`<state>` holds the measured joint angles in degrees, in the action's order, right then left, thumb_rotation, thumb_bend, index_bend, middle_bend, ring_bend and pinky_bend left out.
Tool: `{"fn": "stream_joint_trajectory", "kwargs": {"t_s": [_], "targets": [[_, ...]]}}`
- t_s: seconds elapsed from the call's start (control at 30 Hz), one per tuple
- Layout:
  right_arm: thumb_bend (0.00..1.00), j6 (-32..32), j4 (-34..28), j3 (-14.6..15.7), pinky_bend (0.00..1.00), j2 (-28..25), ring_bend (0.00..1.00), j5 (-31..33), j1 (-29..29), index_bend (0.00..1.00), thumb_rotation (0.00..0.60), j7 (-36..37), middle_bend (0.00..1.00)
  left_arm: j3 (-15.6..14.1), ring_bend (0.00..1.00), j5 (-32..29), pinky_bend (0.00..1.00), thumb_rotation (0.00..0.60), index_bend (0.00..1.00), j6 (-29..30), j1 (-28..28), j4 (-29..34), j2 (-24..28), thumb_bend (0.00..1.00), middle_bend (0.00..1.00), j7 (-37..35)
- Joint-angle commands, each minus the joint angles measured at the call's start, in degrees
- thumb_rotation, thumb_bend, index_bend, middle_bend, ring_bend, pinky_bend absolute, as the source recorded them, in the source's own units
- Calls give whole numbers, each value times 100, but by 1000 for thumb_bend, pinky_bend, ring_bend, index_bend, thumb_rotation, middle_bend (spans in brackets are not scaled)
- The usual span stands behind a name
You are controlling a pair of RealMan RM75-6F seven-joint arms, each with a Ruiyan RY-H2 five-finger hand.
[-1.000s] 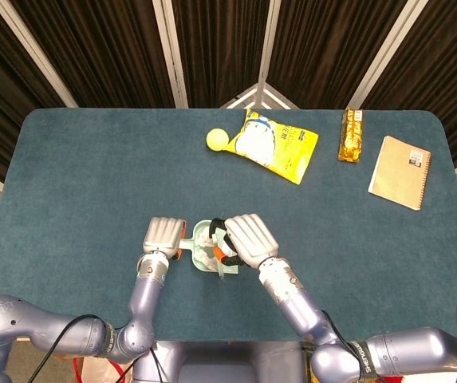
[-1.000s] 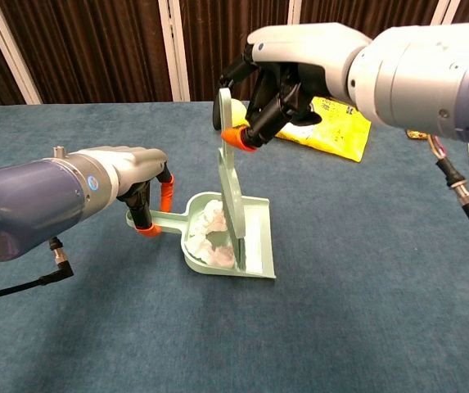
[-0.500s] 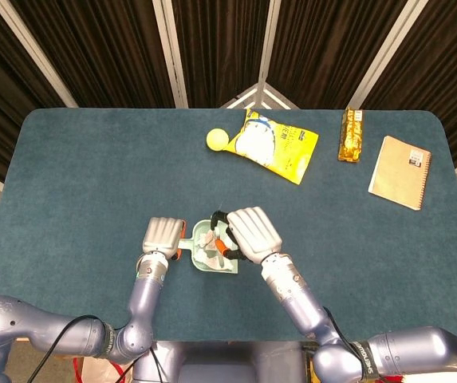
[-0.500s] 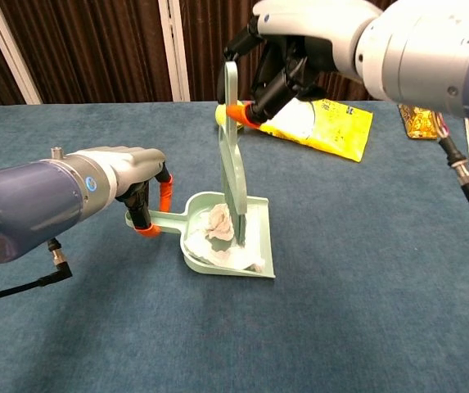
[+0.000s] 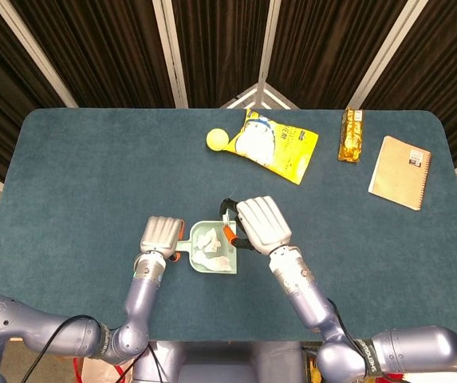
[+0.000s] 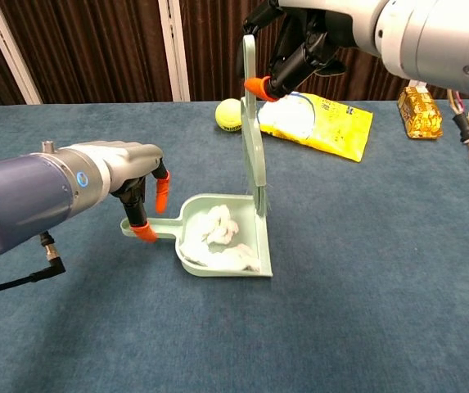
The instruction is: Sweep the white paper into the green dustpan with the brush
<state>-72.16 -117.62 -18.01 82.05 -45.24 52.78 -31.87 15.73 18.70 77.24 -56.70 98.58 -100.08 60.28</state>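
The green dustpan [image 5: 201, 268] [image 6: 259, 242] lies flat on the blue table near the front centre. Crumpled white paper [image 5: 209, 244] [image 6: 215, 236] sits inside it. My left hand [image 5: 162, 235] [image 6: 124, 169] grips the dustpan's handle from above. My right hand [image 5: 263, 223] [image 6: 314, 31] holds the pale green brush [image 6: 250, 123] upright by its top. The bristles hang at the pan's far right corner, apart from the paper. In the head view my right hand hides most of the brush.
At the back of the table lie a tennis ball [image 5: 216, 140] [image 6: 228, 115], a yellow snack bag [image 5: 277, 145] [image 6: 320, 123] and a gold-wrapped bar [image 5: 351, 134] [image 6: 418, 112]. A tan notebook [image 5: 400, 171] rests at the far right.
My right hand has lifted the brush a little and carried it right and back. The paper stays in the pan. My left hand has barely moved.
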Motion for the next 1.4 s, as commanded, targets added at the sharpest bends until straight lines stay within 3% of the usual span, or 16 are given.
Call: {"fn": "stream_joint_trajectory", "kwargs": {"t_s": [0.03,0.17,0.47,0.73,0.93,1.23,1.4], "targets": [[495,-13,-13,12,911,6,968,-25,-7,814,600,-9,946,-20,992,2,1000,600,478,39,-1,83,68,134,1000,53],[495,-44,-64,24,911,24,968,-59,-14,814,600,-32,946,-35,992,-41,1000,600,430,79,6,178,148,73,1000,110],[494,-217,55,99,911,-102,968,-191,-96,814,600,-220,946,-61,991,345,1000,600,399,104,231,623,529,65,1000,-302],[495,-324,210,296,912,-458,968,-419,-330,814,600,-325,946,-390,985,1644,1000,600,385,17,792,1324,1298,65,1000,-1330],[495,-429,442,640,911,-723,968,-688,-574,814,600,-555,946,-838,940,2941,990,600,378,181,1384,1836,2036,65,952,-2152],[495,-894,1049,1178,911,-733,968,-1137,-813,814,600,-1651,946,-1638,801,4842,831,600,361,544,2275,1869,2952,65,812,-3347],[495,-1181,1372,1395,907,-544,961,-1359,-924,806,600,-2352,946,-1994,673,5554,684,600,330,712,2715,1696,3302,65,653,-3969]]}}
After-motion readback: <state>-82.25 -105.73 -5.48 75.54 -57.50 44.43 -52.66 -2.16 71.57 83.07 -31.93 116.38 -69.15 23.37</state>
